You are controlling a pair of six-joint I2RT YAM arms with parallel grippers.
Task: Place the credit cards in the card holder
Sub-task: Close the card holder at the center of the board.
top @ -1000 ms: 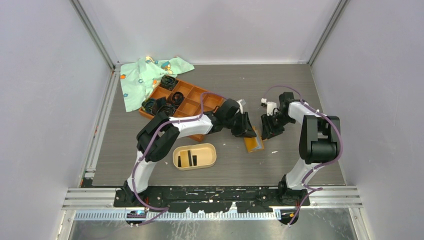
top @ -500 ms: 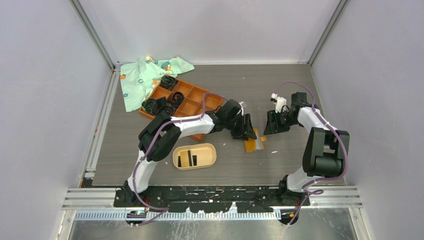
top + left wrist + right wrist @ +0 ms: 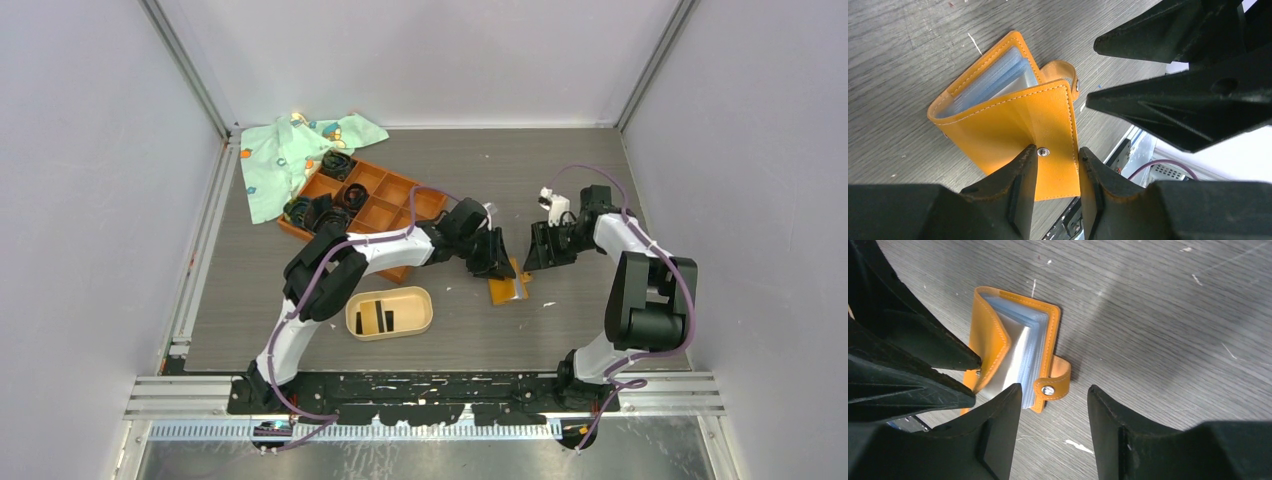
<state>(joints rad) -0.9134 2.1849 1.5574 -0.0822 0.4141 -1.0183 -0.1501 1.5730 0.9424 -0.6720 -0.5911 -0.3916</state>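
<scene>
Left wrist view: left tool (image 3: pixel 1058 167) open around orange wallet (image 3: pixel 1013 125) flap, right tool (image 3: pixel 1054 405) released above; flap not pinched, cards (image 3: pixel 386 319) lying flat in beige tray (image 3: pixel 389 313).

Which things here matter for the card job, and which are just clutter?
Job:
- beige tray
- dark cards lying flat in it
- orange wallet, its flap between the left gripper's open fingers
- right gripper, open over the wallet's strap

Clutter:
- orange grid tray with black bands
- green cloth
</scene>
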